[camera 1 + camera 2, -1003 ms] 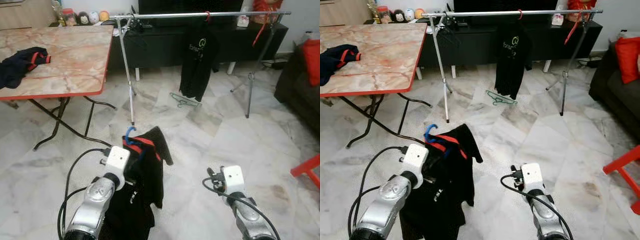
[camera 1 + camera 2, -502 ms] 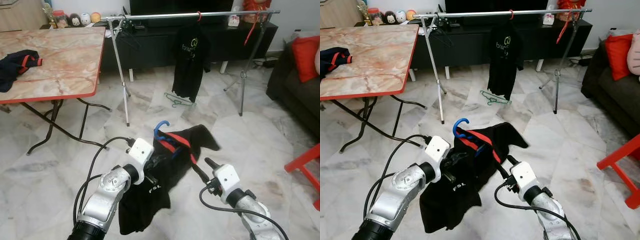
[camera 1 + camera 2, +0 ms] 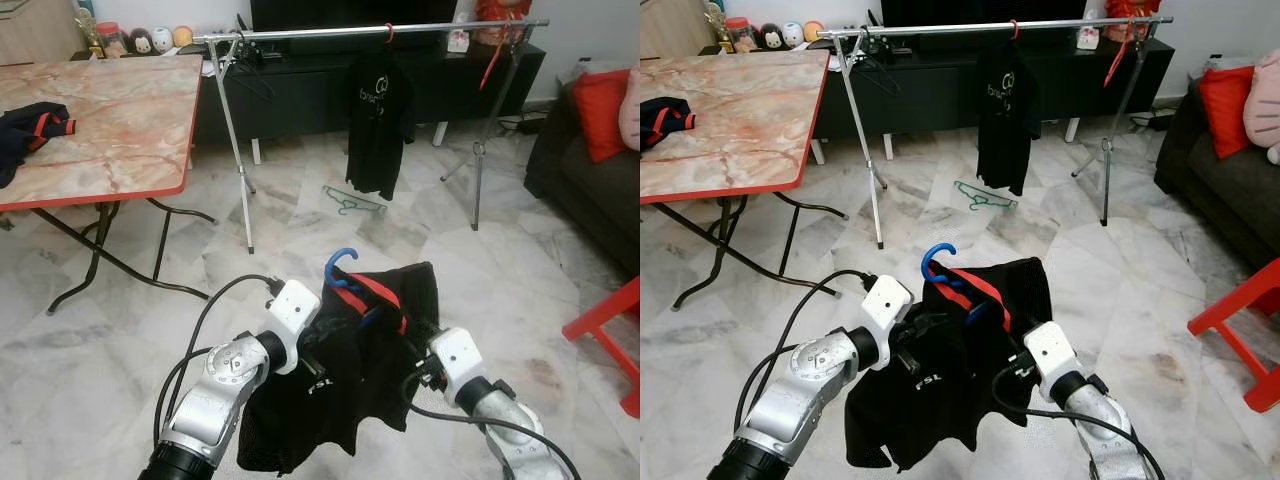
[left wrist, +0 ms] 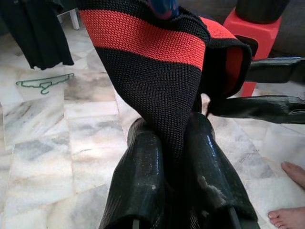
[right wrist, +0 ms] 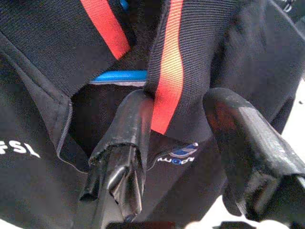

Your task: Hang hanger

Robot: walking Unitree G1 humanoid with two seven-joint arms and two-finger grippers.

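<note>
A black shirt (image 3: 350,390) with a red-striped collar hangs on a blue hanger, whose hook (image 3: 340,262) sticks up above the collar. My left gripper (image 4: 174,138) is shut on the collar fabric just below the hook and holds the shirt above the floor. My right gripper (image 5: 176,105) stands open at the shirt's right side, with the red-striped collar edge between its fingers (image 5: 128,124); the blue hanger bar (image 5: 119,76) lies just beyond them. The clothes rack rail (image 3: 300,33) stands far ahead, with a black shirt (image 3: 377,120) hanging from it on a red hanger.
A green hanger (image 3: 350,200) lies on the marble floor under the rack. A marble-topped folding table (image 3: 110,130) with a dark garment (image 3: 25,125) stands on the left. On the right are a dark sofa (image 3: 590,170) and a red stool (image 3: 610,340). A person's bare foot (image 4: 290,171) is close by.
The right gripper has come in against the shirt's collar. The sleeve that flared out to the right now hangs down. The left gripper has carried the shirt slightly right; the camera shifted too.
</note>
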